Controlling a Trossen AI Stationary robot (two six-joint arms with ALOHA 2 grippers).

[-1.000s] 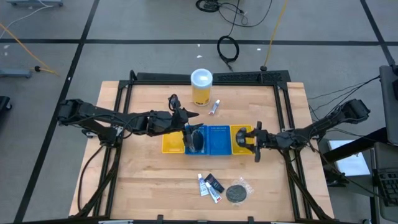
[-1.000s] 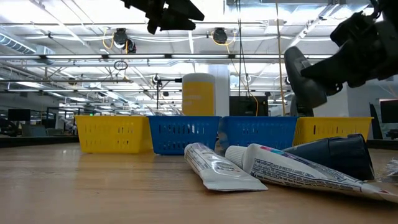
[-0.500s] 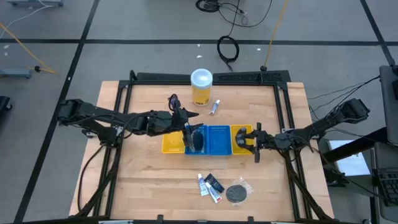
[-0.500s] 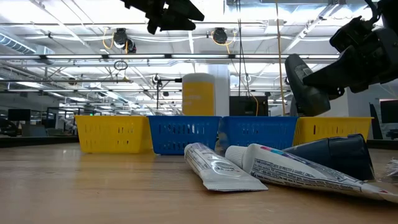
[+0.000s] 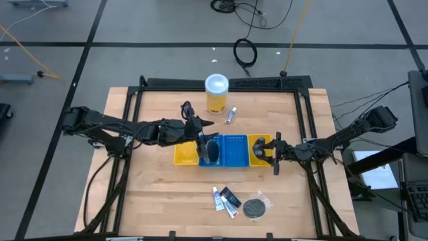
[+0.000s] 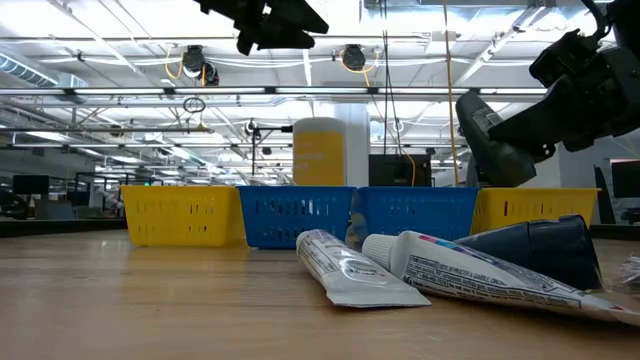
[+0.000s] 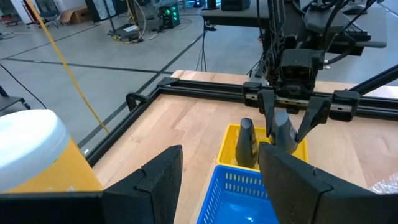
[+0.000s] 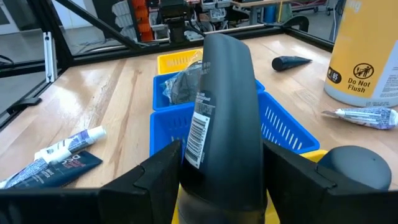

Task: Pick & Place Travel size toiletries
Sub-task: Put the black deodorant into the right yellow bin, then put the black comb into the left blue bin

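My right gripper (image 5: 267, 150) hangs over the right yellow tray (image 5: 257, 159), shut on a dark bottle (image 8: 224, 112) with a barcode label. A second dark bottle (image 7: 245, 143) stands in that tray. My left gripper (image 5: 199, 128) stays open and empty above the blue trays (image 5: 234, 152); a dark wrapped item (image 5: 212, 151) lies in the left blue one. Near the front edge lie white tubes (image 5: 217, 199), a dark tube (image 5: 230, 196) and a black disc in clear wrap (image 5: 255, 207). By the yellow canister lie a white tube (image 5: 231, 115) and a dark tube (image 5: 186, 107). My right gripper has the dark bottle's lower body (image 8: 189, 155) between its two fingers, one on each side. The fingers come nearly level from the table's right. The bottle (image 6: 490, 140) is tilted with its rounded top up and its lower end at the yellow tray's rim; whether it rests inside is hidden.
A tall yellow canister with a white lid (image 5: 217, 92) stands behind the trays. A left yellow tray (image 5: 184, 155) closes the row of trays. A black frame (image 5: 221, 83) borders the wooden table; bare wood lies left and right of the near toiletries.
The dark bottle in my right gripper has sunk a little toward the right yellow tray, still tilted.
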